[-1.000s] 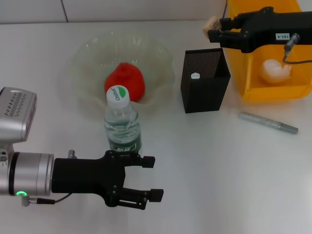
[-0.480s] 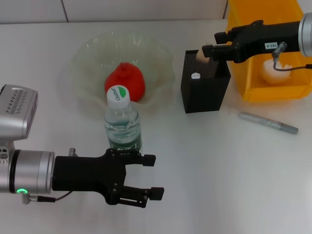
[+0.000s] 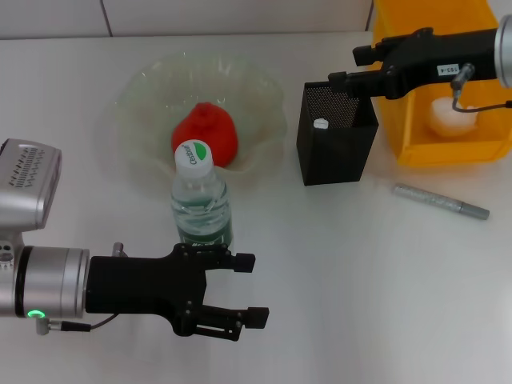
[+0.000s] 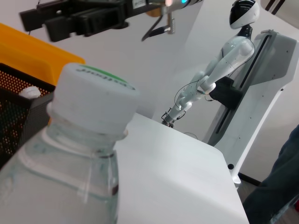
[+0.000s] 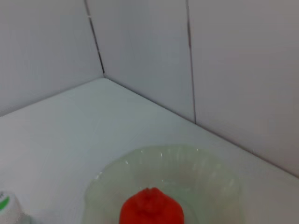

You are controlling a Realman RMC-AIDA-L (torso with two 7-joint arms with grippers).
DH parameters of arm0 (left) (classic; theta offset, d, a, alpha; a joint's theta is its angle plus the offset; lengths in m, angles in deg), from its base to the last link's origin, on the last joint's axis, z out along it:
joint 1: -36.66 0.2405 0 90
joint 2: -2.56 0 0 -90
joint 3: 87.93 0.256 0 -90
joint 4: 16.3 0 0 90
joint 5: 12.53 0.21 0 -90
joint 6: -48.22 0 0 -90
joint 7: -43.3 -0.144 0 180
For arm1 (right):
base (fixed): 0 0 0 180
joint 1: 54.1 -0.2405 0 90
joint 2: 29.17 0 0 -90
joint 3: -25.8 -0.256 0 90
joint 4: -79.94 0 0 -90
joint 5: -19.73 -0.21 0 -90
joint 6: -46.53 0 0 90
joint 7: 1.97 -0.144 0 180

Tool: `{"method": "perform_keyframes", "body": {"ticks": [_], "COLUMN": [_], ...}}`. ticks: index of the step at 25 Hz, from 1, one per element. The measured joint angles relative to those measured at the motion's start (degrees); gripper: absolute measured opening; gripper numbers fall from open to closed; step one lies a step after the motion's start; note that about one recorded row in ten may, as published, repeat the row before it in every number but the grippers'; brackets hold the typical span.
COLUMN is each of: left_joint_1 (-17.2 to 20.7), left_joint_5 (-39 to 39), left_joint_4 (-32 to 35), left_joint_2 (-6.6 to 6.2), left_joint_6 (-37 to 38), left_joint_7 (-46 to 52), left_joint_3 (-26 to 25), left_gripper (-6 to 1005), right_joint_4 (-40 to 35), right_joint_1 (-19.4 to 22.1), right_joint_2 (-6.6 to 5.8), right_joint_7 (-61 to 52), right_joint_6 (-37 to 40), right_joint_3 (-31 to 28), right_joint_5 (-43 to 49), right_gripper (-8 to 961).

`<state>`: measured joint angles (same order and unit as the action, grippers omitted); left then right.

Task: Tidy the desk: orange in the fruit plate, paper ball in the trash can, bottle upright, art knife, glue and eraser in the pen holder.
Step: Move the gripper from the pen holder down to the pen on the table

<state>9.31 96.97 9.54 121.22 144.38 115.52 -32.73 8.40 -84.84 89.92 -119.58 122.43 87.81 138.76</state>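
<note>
The orange (image 3: 206,132) lies in the glass fruit plate (image 3: 260,88); the right wrist view shows the same orange (image 5: 150,208). The bottle (image 3: 200,204) stands upright in front of the plate, its white cap (image 4: 93,91) close to the left wrist camera. My left gripper (image 3: 252,290) hangs open just in front of the bottle. Above the black mesh pen holder (image 3: 336,148) my right gripper (image 3: 350,66) is open with nothing between its fingers. A white cap (image 3: 321,125), apparently the glue, shows inside the holder. The eraser is hidden. The silver art knife (image 3: 440,201) lies on the table. The paper ball (image 3: 452,116) sits in the yellow trash can (image 3: 416,152).
The trash can stands right beside the pen holder at the back right. A white wall runs along the table's far edge. The knife lies in front of the can, to the right of the holder.
My right gripper carried a tan object from beside the trash can down to the pen holder's rim. That object is now gone from its fingers. The left arm has not moved.
</note>
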Motion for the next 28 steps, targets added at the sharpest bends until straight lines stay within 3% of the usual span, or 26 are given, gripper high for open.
{"method": "perform_keyframes", "body": {"ticks": [2, 8, 10, 12, 17, 21, 28], "left_joint_1": [0.01, -0.07, -0.12, -0.23, -0.26, -0.33, -0.53], "left_joint_5": [0.00, 0.00, 0.00, 0.00, 0.01, 0.01, 0.01], "left_joint_4": [0.00, 0.00, 0.00, 0.00, 0.00, 0.00, 0.00], "left_joint_2": [0.00, 0.00, 0.00, 0.00, 0.05, 0.09, 0.04], "left_joint_6": [0.04, 0.17, 0.18, 0.21, 0.14, 0.05, -0.01], "left_joint_7": [-0.03, -0.03, -0.03, -0.03, -0.06, -0.07, 0.34], "left_joint_3": [0.00, 0.05, 0.13, 0.35, 0.39, 0.50, 0.45], "left_gripper": [870, 870, 870, 870, 870, 870, 870], "right_joint_4": [-3.20, -18.43, -23.43, -27.52, -27.37, -17.54, -1.40], "right_joint_1": [-0.10, -4.18, -5.72, -6.60, -5.98, -4.36, -6.22], "right_joint_2": [-0.36, -3.71, -3.73, -2.78, 0.13, 0.21, 0.00], "right_joint_7": [-1.57, -12.78, -14.57, -15.29, -15.30, -15.53, -12.96], "right_joint_6": [4.59, 27.61, 34.28, 38.54, 37.41, 28.67, 18.39], "right_joint_3": [-1.70, -3.76, -3.03, -1.15, 5.32, 9.37, 9.14], "right_joint_5": [0.51, 10.19, 17.23, 26.38, 41.40, 42.18, 40.26], "right_gripper": [627, 626, 626, 626, 626, 625, 625]}}
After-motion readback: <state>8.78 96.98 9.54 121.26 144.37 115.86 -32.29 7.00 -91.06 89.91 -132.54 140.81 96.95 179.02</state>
